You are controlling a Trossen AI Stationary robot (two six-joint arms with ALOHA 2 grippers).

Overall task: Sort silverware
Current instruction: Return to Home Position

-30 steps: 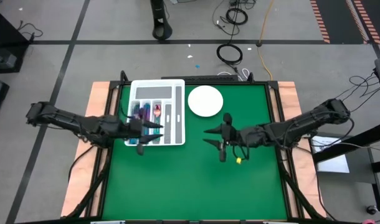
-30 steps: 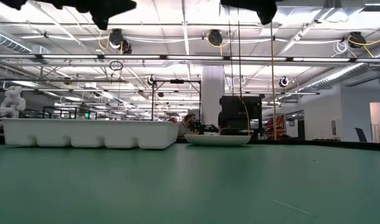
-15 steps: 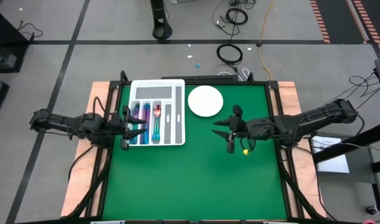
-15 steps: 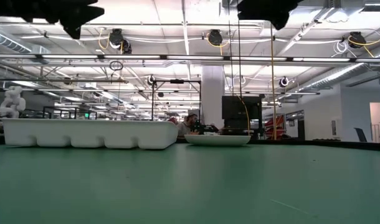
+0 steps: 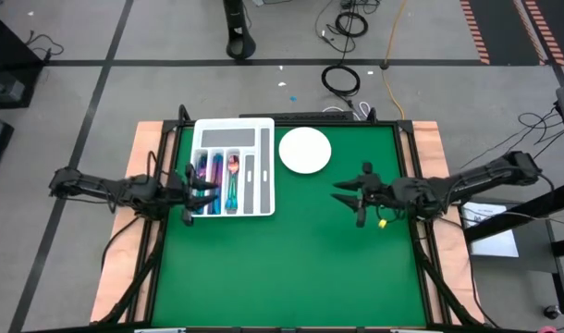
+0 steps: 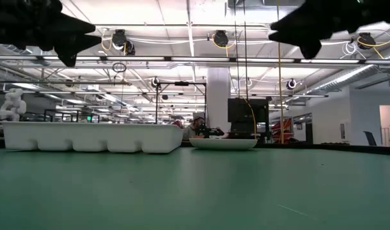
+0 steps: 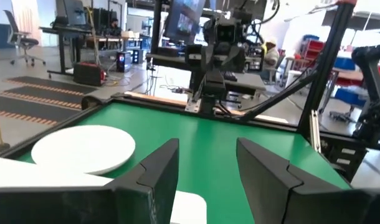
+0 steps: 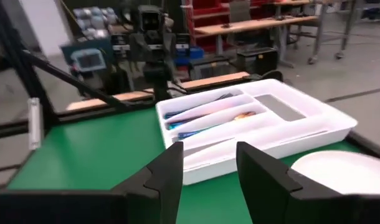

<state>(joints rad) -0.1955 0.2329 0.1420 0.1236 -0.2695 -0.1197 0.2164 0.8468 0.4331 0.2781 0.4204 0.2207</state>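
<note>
The iridescent silverware [image 5: 217,174] lies in three slots of the white divided tray [image 5: 234,166] at the table's far left; it also shows in the right wrist view, silverware [image 8: 205,115] in the tray [image 8: 258,124]. My left gripper [image 5: 197,185] is open above the tray's left edge, holding nothing. My right gripper [image 5: 349,194] is open and empty above the green mat right of centre. In the low view both grippers hang dark at the top, left gripper [image 6: 67,35] and right gripper [image 6: 297,35].
A round white plate [image 5: 305,150] sits on the mat just right of the tray; it shows also as plate [image 7: 84,148] and plate [image 8: 339,171]. The green mat [image 5: 282,259] stretches toward the near edge. Wooden side boards [image 5: 145,139] flank it.
Both arms have drawn back. My left gripper has moved from over the tray toward the table's left edge. My right gripper has moved from the table's middle toward the right edge. Both stay open and empty; the silverware in the tray has not moved.
</note>
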